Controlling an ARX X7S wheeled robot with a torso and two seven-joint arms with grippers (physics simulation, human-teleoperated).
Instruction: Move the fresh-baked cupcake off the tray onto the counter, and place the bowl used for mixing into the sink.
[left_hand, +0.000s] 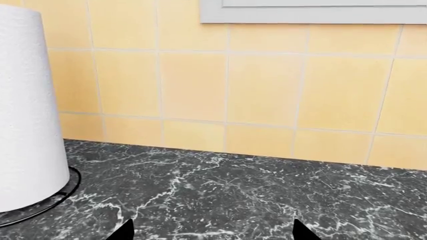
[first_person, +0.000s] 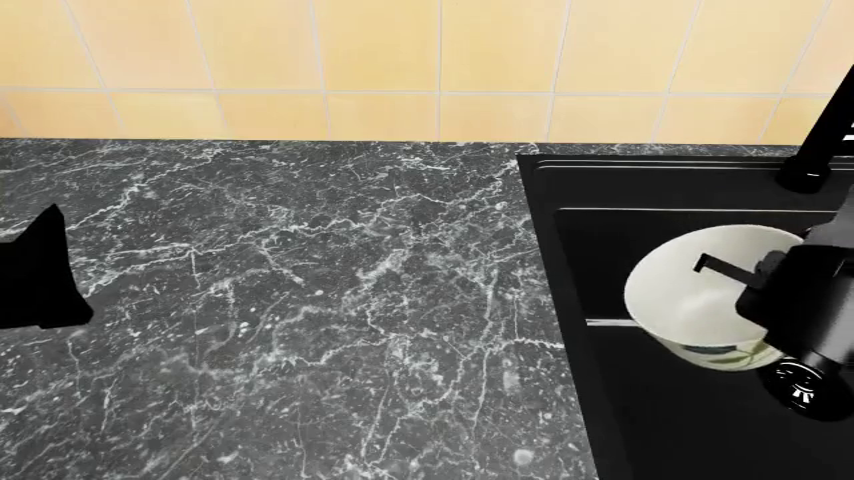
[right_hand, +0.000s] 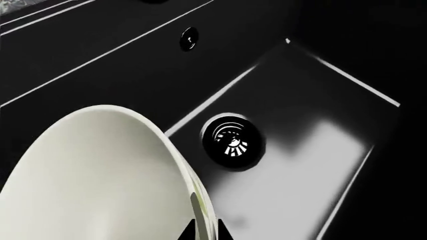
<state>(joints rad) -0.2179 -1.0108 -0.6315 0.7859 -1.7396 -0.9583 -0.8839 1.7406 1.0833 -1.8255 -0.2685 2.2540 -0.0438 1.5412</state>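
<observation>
The white bowl (first_person: 705, 292) with a leaf pattern hangs over the black sink (first_person: 627, 420). My right gripper (first_person: 767, 272) is shut on its rim. In the right wrist view the bowl (right_hand: 100, 180) fills the lower part, its rim pinched between my fingertips (right_hand: 205, 231), above the basin and its round drain (right_hand: 231, 140). My left gripper (left_hand: 212, 232) is open and empty, low over the dark marble counter (left_hand: 233, 195). In the head view only a black part of the left arm (first_person: 38, 275) shows, over the counter (first_person: 294, 300). The cupcake and the tray are out of view.
A white paper towel roll (left_hand: 27, 110) stands on a black ring base beside my left gripper. Yellow tiled wall (first_person: 400, 60) runs behind the counter. The black faucet base (first_person: 807, 165) stands at the sink's back edge.
</observation>
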